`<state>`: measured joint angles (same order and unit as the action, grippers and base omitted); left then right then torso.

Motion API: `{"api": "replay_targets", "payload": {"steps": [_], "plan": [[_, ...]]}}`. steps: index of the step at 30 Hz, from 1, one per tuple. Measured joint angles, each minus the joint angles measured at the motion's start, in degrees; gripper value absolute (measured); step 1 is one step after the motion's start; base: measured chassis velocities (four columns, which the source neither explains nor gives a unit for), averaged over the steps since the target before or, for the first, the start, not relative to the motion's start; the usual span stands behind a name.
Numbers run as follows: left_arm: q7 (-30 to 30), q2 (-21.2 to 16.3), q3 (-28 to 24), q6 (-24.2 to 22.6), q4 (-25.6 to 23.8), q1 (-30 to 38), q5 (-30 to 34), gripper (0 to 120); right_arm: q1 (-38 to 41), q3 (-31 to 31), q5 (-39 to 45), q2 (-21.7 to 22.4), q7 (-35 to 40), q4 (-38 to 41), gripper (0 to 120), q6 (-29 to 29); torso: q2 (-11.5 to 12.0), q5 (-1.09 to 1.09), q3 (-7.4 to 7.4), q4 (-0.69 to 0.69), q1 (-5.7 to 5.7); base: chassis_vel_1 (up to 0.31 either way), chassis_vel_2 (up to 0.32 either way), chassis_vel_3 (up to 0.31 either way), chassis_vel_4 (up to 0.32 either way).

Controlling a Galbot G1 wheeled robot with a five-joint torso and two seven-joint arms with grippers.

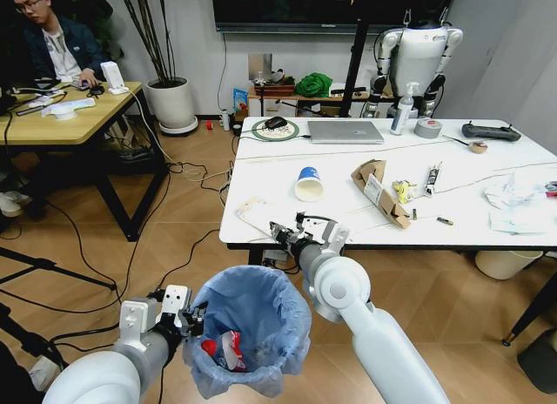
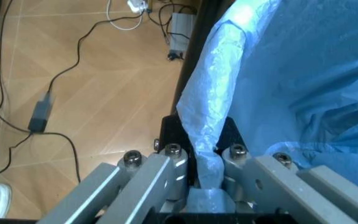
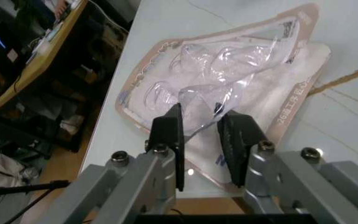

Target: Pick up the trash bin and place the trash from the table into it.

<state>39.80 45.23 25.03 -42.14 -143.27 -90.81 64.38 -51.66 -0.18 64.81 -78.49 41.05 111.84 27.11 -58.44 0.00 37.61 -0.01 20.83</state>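
Clear crinkled plastic of a flat white blister packet (image 3: 229,88) lies between the right gripper's (image 3: 201,135) black fingers (image 3: 168,140), which stand narrowly apart around a raised bubble at the near edge of the glossy white marble-look desk (image 1: 452,221). The left gripper's (image 2: 205,161) fingers are pinched tight on the light-blue bag rim of the small round dark trash bin (image 1: 248,334), held low beside the desk's near edge, with a crushed red-labelled bottle (image 1: 224,350) inside. Farther out on the desk sit a white-and-blue paper cup (image 1: 308,184), a brown cardboard piece (image 1: 379,191) and white crumpled tissues (image 1: 513,199).
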Motion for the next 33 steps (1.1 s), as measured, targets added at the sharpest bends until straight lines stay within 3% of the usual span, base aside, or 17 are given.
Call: {"api": "replay_targets", "payload": {"steps": [5, 12, 18, 24, 29, 33], "plan": [[-0.42, 0.08, 0.00, 0.00, 0.00, 0.12, -0.25, 2, 0.01, 0.22, -0.12, 0.08, -0.30, 0.05, 0, -0.38, 0.00, 0.00, 0.00, 0.00, 0.00, 0.000, 0.000, 0.000, 0.000], [-0.50, 0.22, 0.15, 0.00, 0.16, 0.23, -0.29, 2, 0.19, 0.74, -0.05, 0.29, -0.44, 1.35, 0, -0.72, 0.00, 0.00, 0.00, 0.00, 0.00, 0.000, 0.000, 0.000, 0.000], [-0.47, 0.72, 0.63, 0.00, 0.36, 0.40, -0.07, 2, 0.67, 2.05, 2.97, 2.91, -0.51, 8.14, 0, -0.39, 0.00, 0.00, 0.00, 0.00, 0.00, 0.000, 0.000, 0.000, 0.000], [-0.17, 1.15, 0.56, 0.00, 0.18, 0.36, 0.15, 2, -0.57, 3.66, 6.48, 10.54, -3.61, 15.86, 0, 0.96, -0.01, 0.03, 0.00, 0.01, 0.00, 0.000, 0.000, 0.000, 0.000], [0.15, 1.51, 0.75, 0.00, 0.41, 0.65, 0.47, 2, -2.86, 4.84, 9.70, 21.77, -5.68, 22.94, 0, 1.04, -0.01, 0.01, 0.00, -0.01, 0.00, 0.000, 0.000, 0.000, 0.000], [1.37, 1.71, 0.52, 0.00, 0.56, 1.03, 1.56, 2, -4.07, 5.17, 12.37, 25.75, -6.18, 27.57, 0, 1.08, -0.01, 0.01, 0.00, -0.01, 0.00, 0.000, 0.000, 0.000, 0.000]]}}
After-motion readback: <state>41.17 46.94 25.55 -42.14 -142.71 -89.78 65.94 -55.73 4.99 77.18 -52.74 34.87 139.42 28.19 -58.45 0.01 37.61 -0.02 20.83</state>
